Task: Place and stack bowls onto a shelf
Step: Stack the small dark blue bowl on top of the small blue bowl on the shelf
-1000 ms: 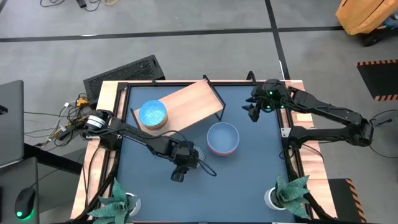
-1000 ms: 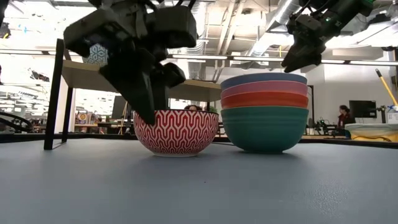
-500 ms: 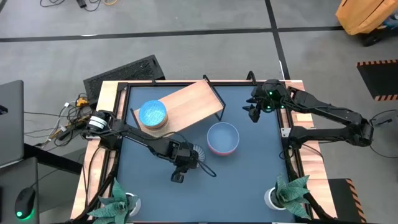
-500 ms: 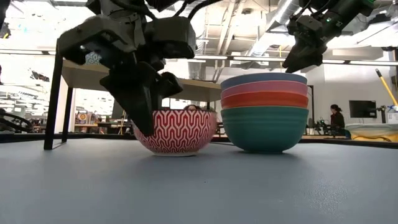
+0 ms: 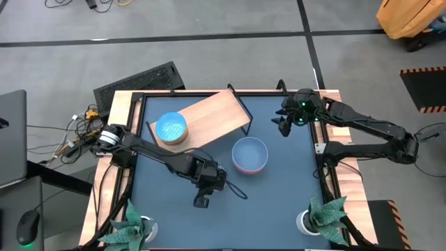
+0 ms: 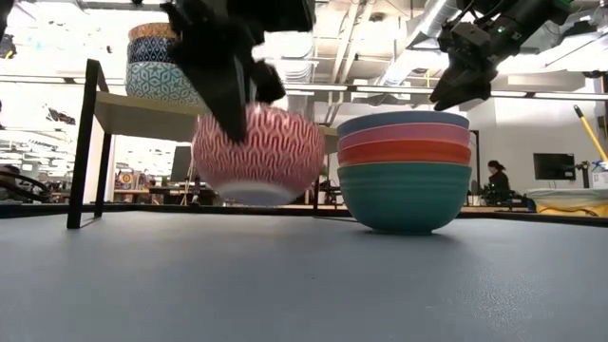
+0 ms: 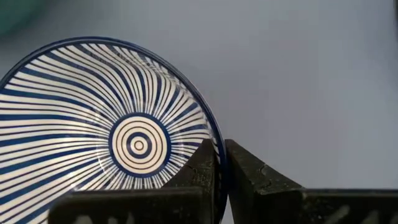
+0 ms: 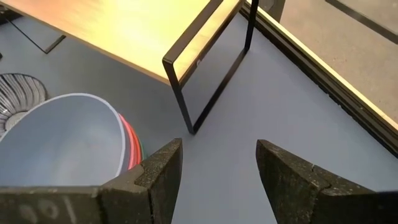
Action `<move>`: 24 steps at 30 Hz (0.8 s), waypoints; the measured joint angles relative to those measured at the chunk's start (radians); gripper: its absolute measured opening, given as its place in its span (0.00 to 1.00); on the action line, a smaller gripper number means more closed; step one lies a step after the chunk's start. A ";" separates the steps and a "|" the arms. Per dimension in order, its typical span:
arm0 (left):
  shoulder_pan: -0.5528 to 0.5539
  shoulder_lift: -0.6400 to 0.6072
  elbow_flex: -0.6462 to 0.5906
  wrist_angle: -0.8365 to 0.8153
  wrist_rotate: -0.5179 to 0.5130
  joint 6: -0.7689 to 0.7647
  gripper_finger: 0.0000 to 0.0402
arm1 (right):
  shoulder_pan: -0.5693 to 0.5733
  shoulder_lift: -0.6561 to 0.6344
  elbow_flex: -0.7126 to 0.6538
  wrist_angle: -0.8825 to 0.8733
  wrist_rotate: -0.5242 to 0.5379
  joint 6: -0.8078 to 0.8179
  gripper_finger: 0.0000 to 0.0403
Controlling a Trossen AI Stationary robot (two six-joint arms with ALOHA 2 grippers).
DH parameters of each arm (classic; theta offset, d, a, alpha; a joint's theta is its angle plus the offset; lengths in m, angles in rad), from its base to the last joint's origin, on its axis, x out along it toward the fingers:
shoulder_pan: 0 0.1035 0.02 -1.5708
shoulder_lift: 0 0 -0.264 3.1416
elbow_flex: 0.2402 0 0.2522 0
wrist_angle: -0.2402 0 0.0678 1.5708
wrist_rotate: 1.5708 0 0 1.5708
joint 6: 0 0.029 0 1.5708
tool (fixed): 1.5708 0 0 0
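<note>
1. Fingers of the left gripper (image 7: 221, 180) clamped on the rim of the patterned bowl (image 6: 256, 152), one finger inside and one outside; the wrist view shows its blue-and-white striped interior.
2. Low view: this bowl hangs tilted, clear of the desk (image 6: 304, 285), just beside the stack of four bowls (image 6: 404, 171) that sits on the desk.
3. Right gripper (image 8: 217, 165) waits with fingers wide apart and empty, up near the far right end of the shelf (image 5: 209, 115), above and beyond the stack.
4. Shelf carries a blue bowl stack (image 5: 171, 127) at its left end; the rest of the board is bare.
5. Step in hand, as I judge it: lift of the patterned bowl is under way, transport to the shelf comes next.
6. Next move calls for more height to clear the board's edge, levelling the bowl, then setting it either on the bare wood or on the shelf's stack.
7. Risk: a one-sided rim grip could let the bowl swing or slip.
</note>
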 joint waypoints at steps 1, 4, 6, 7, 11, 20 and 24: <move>-0.004 0.000 0.023 -0.028 -0.001 0.001 0.01 | 0.000 0.000 0.000 0.004 0.000 -0.001 0.57; -0.020 -0.001 0.098 -0.118 0.004 0.011 0.01 | 0.000 0.000 0.000 0.013 0.000 -0.006 0.57; -0.029 -0.001 0.157 -0.168 0.005 0.043 0.01 | 0.000 0.000 0.000 0.018 0.000 -0.007 0.57; -0.033 -0.001 0.189 -0.185 0.005 0.064 0.01 | 0.000 0.000 0.000 0.019 0.000 -0.008 0.57; -0.039 -0.003 0.311 -0.279 -0.003 0.116 0.01 | 0.000 0.000 0.000 0.022 0.000 -0.008 0.57; -0.037 -0.003 0.621 -0.646 -0.231 0.178 0.01 | 0.000 0.000 0.000 0.021 0.001 -0.008 0.57; -0.036 -0.003 0.782 -0.730 -0.385 0.180 0.01 | 0.000 0.000 0.000 0.021 0.001 -0.008 0.57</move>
